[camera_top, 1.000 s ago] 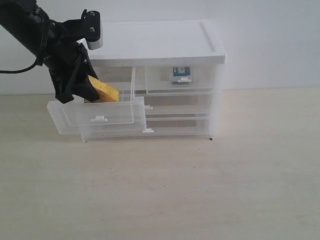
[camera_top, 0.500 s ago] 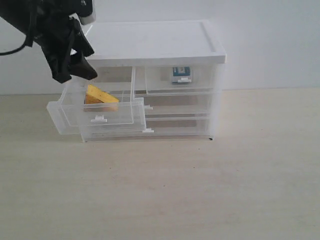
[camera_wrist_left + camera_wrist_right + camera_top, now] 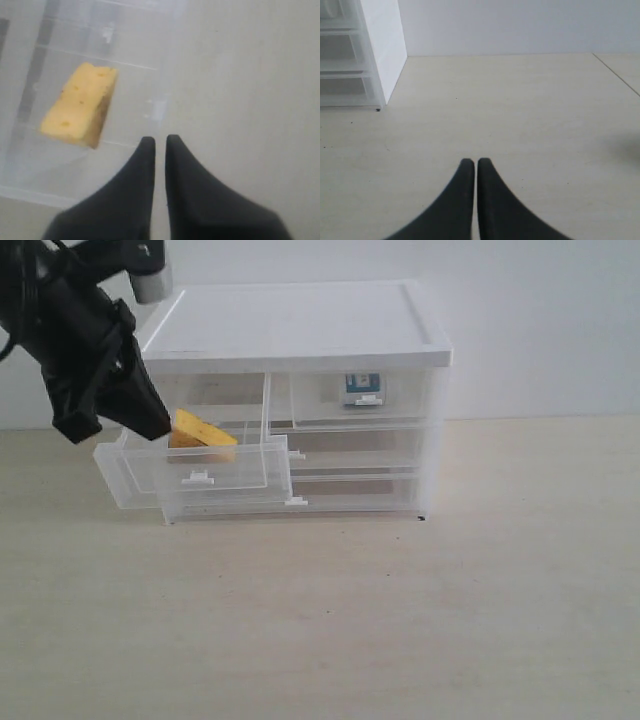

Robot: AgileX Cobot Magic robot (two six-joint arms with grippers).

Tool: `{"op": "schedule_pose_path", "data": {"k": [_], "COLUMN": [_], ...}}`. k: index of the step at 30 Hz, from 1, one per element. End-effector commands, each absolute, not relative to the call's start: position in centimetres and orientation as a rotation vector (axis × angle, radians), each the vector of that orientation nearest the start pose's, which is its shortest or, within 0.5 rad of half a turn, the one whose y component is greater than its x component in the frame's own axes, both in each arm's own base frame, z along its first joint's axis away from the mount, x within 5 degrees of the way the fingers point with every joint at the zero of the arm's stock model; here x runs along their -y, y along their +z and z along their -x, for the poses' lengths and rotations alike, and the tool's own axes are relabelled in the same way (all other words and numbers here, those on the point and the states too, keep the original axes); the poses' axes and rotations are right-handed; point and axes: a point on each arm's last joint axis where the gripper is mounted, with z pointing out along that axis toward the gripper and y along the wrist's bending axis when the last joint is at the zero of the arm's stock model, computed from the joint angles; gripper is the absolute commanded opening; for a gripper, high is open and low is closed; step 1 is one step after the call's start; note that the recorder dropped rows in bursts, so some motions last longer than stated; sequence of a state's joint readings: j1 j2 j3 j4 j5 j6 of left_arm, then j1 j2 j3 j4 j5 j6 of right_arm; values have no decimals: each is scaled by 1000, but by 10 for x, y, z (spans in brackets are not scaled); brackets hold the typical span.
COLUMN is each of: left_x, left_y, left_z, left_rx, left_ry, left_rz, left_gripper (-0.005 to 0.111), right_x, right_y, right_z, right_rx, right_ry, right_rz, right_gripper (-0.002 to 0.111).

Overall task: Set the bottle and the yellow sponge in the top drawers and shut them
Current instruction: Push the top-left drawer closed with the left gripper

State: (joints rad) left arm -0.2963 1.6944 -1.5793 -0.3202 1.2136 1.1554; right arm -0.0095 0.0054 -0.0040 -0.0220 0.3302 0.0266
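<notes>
The yellow sponge (image 3: 203, 432) lies loose in the left top drawer (image 3: 245, 468), which is pulled out. My left gripper (image 3: 152, 425) hovers at that drawer's outer left end, just left of the sponge, shut and holding nothing. In the left wrist view the sponge (image 3: 80, 111) rests on the clear drawer floor (image 3: 60, 165), apart from the left gripper (image 3: 160, 141). The bottle (image 3: 362, 388) sits inside the right top drawer (image 3: 400, 405), which is pushed in. My right gripper (image 3: 472, 162) is shut over bare table and does not show in the exterior view.
The clear cabinet with a white lid (image 3: 300, 325) stands at the back against a white wall. Its two full-width lower drawers (image 3: 360, 490) are pushed in. The cabinet's side (image 3: 382, 50) is well away from my right gripper. A table edge (image 3: 620, 75) runs on the far side.
My left gripper let go of the sponge into the open left top drawer, rose, then moved left and down beside the drawer with its fingers closed. The sponge now lies still.
</notes>
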Motion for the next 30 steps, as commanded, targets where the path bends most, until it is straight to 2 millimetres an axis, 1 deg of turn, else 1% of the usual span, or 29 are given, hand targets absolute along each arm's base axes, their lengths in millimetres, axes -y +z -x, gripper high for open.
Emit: {"op": "schedule_pose_path", "data": {"k": [1, 4, 9, 13, 16, 22, 30], "left_x": [148, 151, 150, 153, 152, 149, 152], "left_y": [312, 301, 288, 281, 277, 276, 282], "left_z": [-314, -311, -313, -323, -330, -344, -357], "left_rx": [-2095, -2105, -2151, -2145, -2146, -2124, -2029], "left_ry": [-280, -301, -312, -272, -203, -48, 25], "left_rz": [-1823, -1865, -1863, -1810, -1781, -1685, -1575], "left_gripper": [4, 4, 4, 4, 4, 4, 4], "right_x": [1, 1, 1, 1, 1, 1, 1], "right_y": [184, 184, 184, 184, 184, 184, 184], "right_z": [-54, -54, -54, -54, -54, -54, -54], "right_rx": [-1806, -1806, -1806, -1806, -1806, -1806, -1806], "right_ry": [-16, -16, -16, -16, -16, -16, -16], "right_rz": [-11, -11, -11, -11, -11, -11, -11], "right_gripper": [0, 0, 0, 0, 0, 0, 0]}}
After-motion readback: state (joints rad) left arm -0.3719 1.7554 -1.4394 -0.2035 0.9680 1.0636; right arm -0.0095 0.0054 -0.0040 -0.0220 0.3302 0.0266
